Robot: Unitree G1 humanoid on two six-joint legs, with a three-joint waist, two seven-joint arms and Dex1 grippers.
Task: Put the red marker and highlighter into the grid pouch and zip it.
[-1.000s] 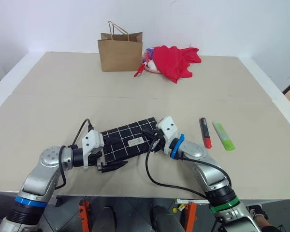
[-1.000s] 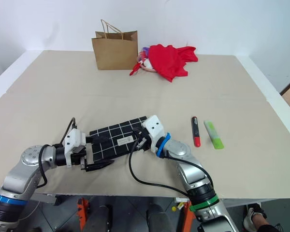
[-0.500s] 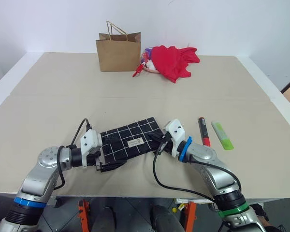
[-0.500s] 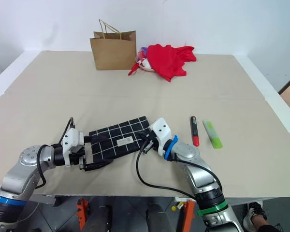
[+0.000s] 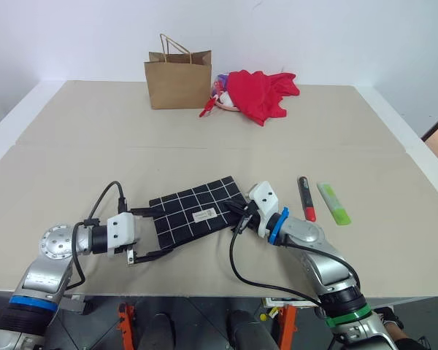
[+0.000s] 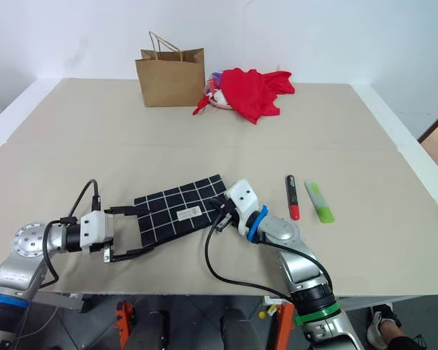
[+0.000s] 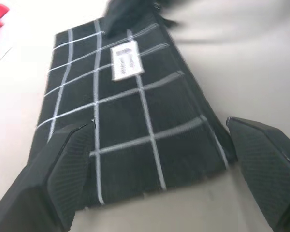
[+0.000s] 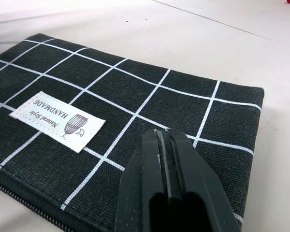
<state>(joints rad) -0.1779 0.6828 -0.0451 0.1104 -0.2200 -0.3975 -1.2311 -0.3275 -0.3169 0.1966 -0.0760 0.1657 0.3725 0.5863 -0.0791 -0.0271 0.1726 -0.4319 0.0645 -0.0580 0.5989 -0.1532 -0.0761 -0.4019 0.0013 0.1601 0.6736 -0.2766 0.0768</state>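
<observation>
- left pincer (image 5: 147, 233) spread wide, straddling left end of grid pouch (image 5: 193, 214)
- right pincer (image 5: 237, 209) pressed together at pouch's right end
- red marker (image 5: 307, 198), highlighter (image 5: 334, 203) on table (image 5: 95, 138), right of pouch

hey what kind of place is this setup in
Likely a lab or test room staged as a desk: a large beige table against a plain white wall, with a grid pouch, pens and a brown paper bag laid out.

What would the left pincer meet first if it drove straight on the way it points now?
Most likely the near end of the flat black fabric pouch with white grid lines. The left pincer stands open and points straight at it, one finger to each side, so that end would probably slide between them.
</observation>
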